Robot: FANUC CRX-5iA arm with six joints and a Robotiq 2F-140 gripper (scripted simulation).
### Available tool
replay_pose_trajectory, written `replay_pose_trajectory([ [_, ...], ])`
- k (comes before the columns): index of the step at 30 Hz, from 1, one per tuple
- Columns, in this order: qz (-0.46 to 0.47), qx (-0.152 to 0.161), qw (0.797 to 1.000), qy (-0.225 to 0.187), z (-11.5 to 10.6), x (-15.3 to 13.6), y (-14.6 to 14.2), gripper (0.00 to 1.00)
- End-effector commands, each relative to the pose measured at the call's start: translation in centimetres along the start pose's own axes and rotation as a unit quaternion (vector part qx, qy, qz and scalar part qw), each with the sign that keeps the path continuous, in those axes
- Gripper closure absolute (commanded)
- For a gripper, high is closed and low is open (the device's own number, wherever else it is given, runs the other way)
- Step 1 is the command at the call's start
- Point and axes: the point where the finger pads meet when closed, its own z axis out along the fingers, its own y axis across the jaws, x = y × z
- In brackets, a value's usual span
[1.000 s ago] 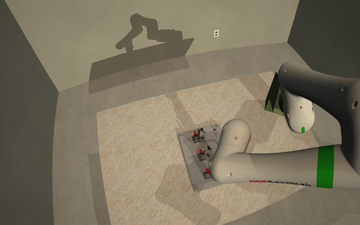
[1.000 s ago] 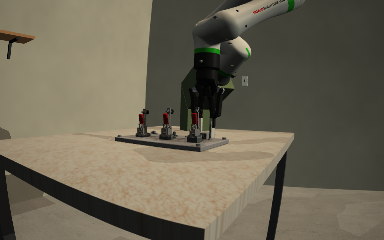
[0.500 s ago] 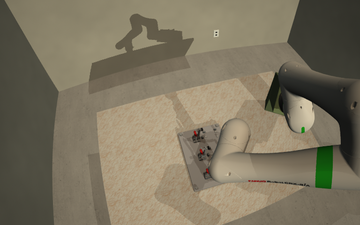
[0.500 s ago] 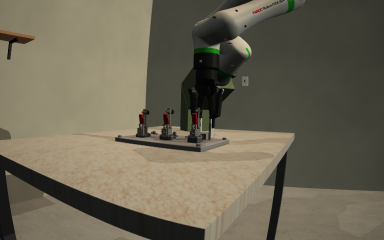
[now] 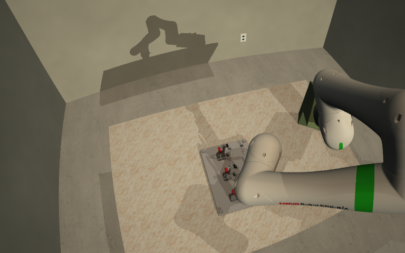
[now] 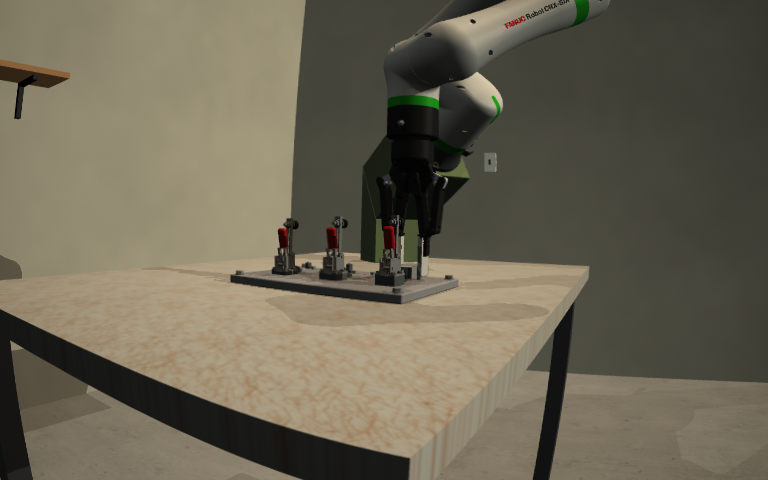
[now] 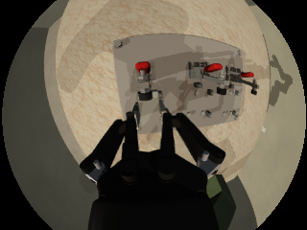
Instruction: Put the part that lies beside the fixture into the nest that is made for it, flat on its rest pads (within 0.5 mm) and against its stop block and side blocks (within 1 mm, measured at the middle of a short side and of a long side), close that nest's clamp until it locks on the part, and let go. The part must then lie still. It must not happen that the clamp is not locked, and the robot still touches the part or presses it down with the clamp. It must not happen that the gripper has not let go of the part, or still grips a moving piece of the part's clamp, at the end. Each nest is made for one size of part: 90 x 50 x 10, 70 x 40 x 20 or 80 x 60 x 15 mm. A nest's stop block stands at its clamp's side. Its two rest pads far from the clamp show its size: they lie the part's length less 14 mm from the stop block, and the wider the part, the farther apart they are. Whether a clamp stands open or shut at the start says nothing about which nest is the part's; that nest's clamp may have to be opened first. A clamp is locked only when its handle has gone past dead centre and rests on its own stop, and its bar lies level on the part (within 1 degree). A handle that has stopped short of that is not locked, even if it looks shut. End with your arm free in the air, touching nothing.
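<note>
The part (image 7: 152, 99), a pale block, sits pinched between my fingers at the end nest of the fixture plate (image 7: 126, 80), just below that nest's clamp in the wrist view; my gripper (image 7: 149, 106) is pressed onto it from both sides, one finger (image 7: 134, 122) on its left face and the other on its right, neither spread wide nor fully together; from the exterior view the gripper (image 6: 412, 246) points straight down over the corner of the plate (image 6: 339, 285) closest to that camera, and a sliver of the pale part (image 6: 423, 264) shows low between the fingers, right down at the plate; whether it lies flat on its rest pads or against its blocks I cannot tell, as my own fingers and the clamp hide the contact; the near clamp (image 6: 388, 240) stands with its red handle upright, just beside my left-hand finger in that view; the middle clamp (image 6: 331, 240) and the far clamp (image 6: 282, 240) also carry upright red handles, and their nests hold nothing that I can see; from the top view my arm (image 5: 298, 184) covers the end nest and the part entirely, leaving only the rest of the plate (image 5: 209, 169) showing on the table (image 5: 149, 166).
</note>
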Motion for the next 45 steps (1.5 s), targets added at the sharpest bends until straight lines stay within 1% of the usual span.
replay_pose_trajectory([
  [1, 0.000, 0.000, 1.000, 0.000, 0.0, 0.0, 0.0, 0.42],
  [36, 0.000, 0.000, 1.000, 0.000, -0.1, 0.0, 0.0, 0.42],
  [40, 0.000, 0.000, 1.000, 0.000, -0.6, 0.0, 0.0, 0.42],
  [45, 0.000, 0.000, 1.000, 0.000, -2.1, 0.0, 0.0, 0.42],
])
